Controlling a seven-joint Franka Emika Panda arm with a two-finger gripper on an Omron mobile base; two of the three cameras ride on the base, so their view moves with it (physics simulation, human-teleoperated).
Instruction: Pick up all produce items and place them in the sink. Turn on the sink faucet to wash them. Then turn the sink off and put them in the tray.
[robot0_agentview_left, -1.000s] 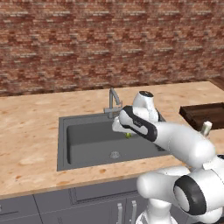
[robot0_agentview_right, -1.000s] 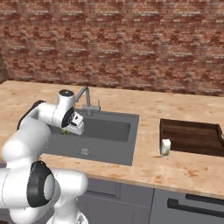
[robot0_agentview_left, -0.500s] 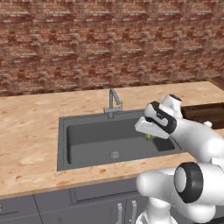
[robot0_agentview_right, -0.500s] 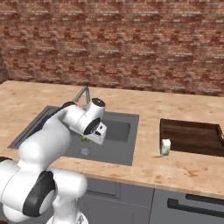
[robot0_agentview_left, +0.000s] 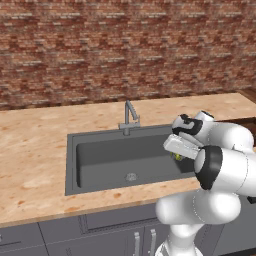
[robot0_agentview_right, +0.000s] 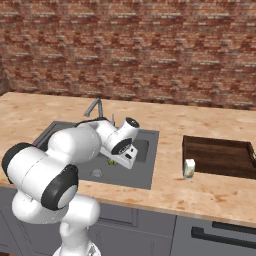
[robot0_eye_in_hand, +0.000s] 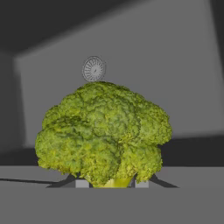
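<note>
Holding: gripper (robot0_eye_in_hand: 108, 183) pinches the broccoli floret (robot0_eye_in_hand: 105, 135) by its stalk
Broccoli: lifted above the sink (robot0_agentview_left: 100, 160), near its right side
Drain (robot0_eye_in_hand: 93, 69): beyond it

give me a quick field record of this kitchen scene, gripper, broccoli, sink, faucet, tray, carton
gripper: shut on the broccoli, over the right part of the basin
broccoli: held between the finger tips, bushy top toward the hand camera, clear of the basin floor
sink: dark grey basin, round drain on its floor
faucet: behind the basin, no water visible
tray: brown, on the counter right of the sink, nothing seen in it
carton: small, pale, upright, at the tray's front left corner
</note>
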